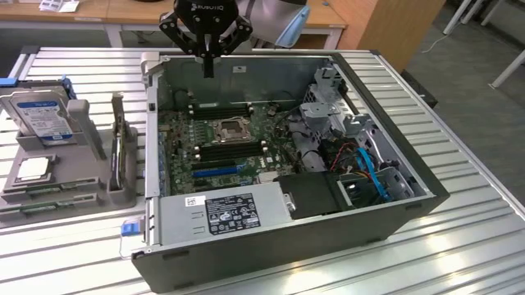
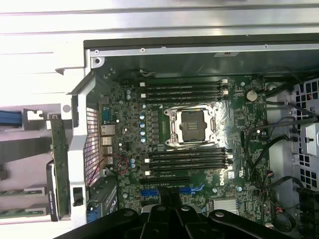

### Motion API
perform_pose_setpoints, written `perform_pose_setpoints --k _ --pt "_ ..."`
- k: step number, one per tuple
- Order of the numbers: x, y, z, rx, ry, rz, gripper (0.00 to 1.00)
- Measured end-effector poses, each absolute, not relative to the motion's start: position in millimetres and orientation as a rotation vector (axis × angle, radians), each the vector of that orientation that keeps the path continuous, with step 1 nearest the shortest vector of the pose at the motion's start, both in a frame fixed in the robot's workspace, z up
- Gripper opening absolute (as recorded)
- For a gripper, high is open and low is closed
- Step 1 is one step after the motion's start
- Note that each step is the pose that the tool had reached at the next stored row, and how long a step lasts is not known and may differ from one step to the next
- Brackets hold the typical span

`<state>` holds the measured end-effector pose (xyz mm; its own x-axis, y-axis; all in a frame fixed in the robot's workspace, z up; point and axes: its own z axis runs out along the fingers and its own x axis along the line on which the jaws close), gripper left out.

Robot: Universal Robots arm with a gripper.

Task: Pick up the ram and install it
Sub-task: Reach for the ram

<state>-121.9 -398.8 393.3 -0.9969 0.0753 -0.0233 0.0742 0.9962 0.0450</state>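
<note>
Two green ram sticks (image 1: 51, 187) lie flat in the grey fixture (image 1: 82, 132) at the exterior view's left, outside the computer case; in the wrist view they appear as green strips (image 2: 19, 192). My gripper (image 1: 209, 66) hangs shut and empty above the motherboard in the open case (image 1: 287, 236), well away from the sticks. In the wrist view its black linkages (image 2: 169, 216) frame the motherboard below. Black memory slots (image 2: 184, 88) sit on either side of the CPU socket (image 2: 192, 124), with nothing in them.
The fixture also carries a blue-labelled hard drive (image 1: 43, 120), a CPU chip (image 1: 34, 169) and an upright green board (image 1: 120, 150) in a stand. Inside the case are the power supply (image 1: 225, 212), blue cables (image 1: 369, 175) and a drive cage (image 1: 324, 110).
</note>
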Motion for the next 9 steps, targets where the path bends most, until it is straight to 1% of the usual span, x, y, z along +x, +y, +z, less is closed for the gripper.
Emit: perform_pose_setpoints --k 9 --pt "-122.0 -398.8 393.3 0.117 3.114 0.069 0.11"
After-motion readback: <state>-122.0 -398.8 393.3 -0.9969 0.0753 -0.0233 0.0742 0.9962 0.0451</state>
